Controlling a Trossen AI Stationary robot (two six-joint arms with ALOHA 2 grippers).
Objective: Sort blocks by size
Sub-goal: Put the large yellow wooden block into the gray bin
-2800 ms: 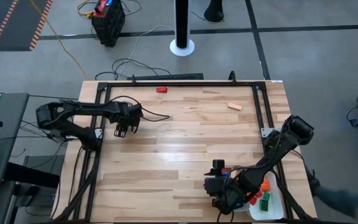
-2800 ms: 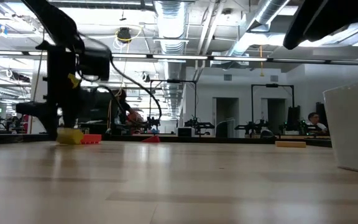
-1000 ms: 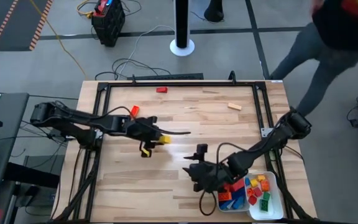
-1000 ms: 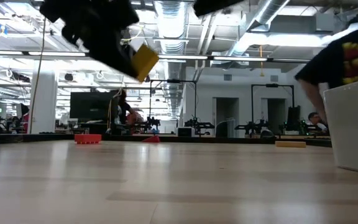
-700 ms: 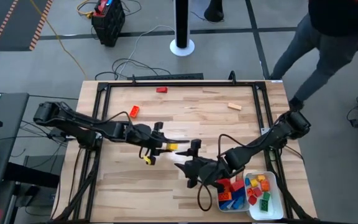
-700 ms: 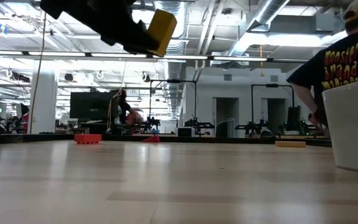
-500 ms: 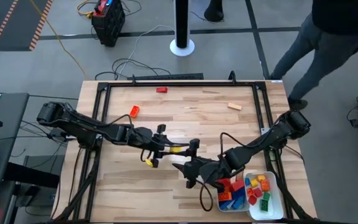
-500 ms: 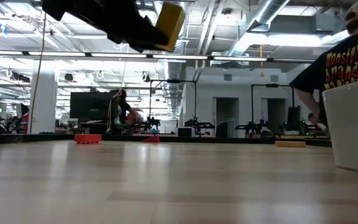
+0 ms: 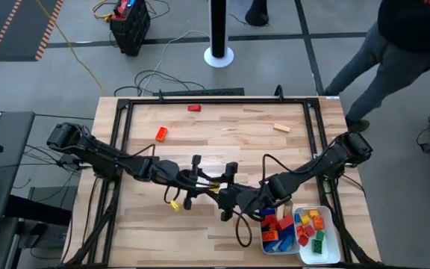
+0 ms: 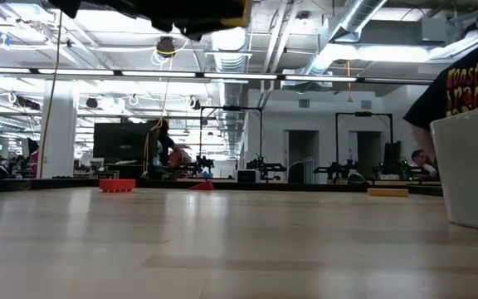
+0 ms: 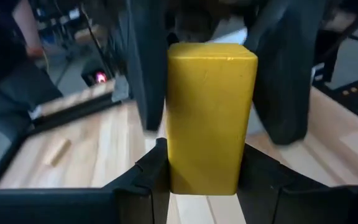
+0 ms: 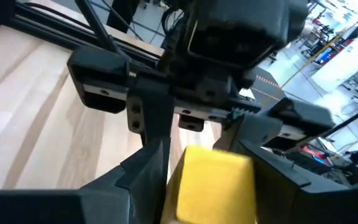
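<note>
One smooth boxy yellow block (image 11: pixel 210 115)

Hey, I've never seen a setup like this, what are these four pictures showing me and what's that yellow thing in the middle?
This is a robot with two dark arms working at a wooden table. One picture looks straight down from above, one looks level across the tabletop, and two come from cameras on the arms' wrists.

The left gripper is shut on a yellow block, holding it up off the table. The right gripper faces it with fingers open on either side of the block, as if for a handover.

A red block, an orange block and a tan block lie on the table. A white tray by the right arm holds mixed blocks. A person stands beyond the table.
</note>
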